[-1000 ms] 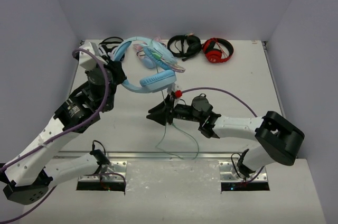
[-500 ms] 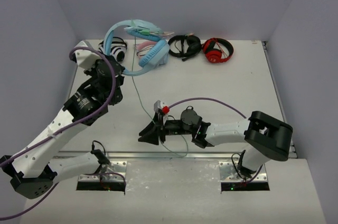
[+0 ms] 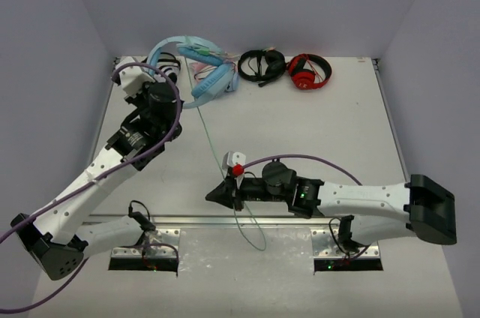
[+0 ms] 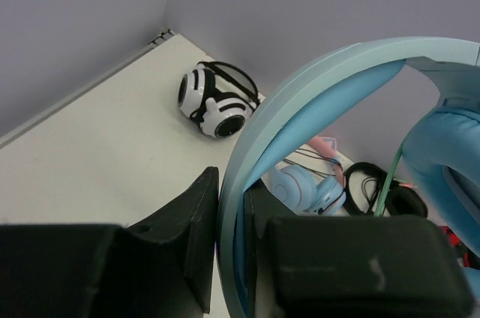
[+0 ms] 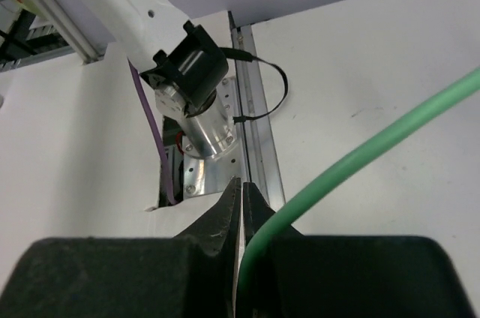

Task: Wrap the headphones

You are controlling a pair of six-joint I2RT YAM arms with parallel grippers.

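The light-blue headphones [image 3: 202, 63] hang in the air over the table's back left, cups to the right. My left gripper [image 3: 161, 82] is shut on their wide headband [image 4: 300, 100]; in the left wrist view the band runs between my left gripper's fingers [image 4: 232, 205], with one padded cup [image 4: 442, 160] at the right. The pale-green cable [image 3: 217, 153] runs from the cups down to my right gripper [image 3: 216, 196] near the table's front edge, then loops past the edge. In the right wrist view my right gripper [image 5: 241, 187] is shut, with the cable [image 5: 360, 160] coming out from between the fingers.
Along the back edge lie white-and-black headphones [image 4: 217, 100], small blue cat-ear headphones [image 4: 307, 187], black headphones [image 3: 262, 64] and red-and-black headphones [image 3: 310, 72]. A metal rail [image 3: 225, 220] runs along the front edge. The left arm's base [image 5: 195, 100] is close to my right gripper.
My left gripper lowered the headphones a little and carried them to the back left. My right gripper slid along the cable toward the front edge, and the cable now runs straighter.
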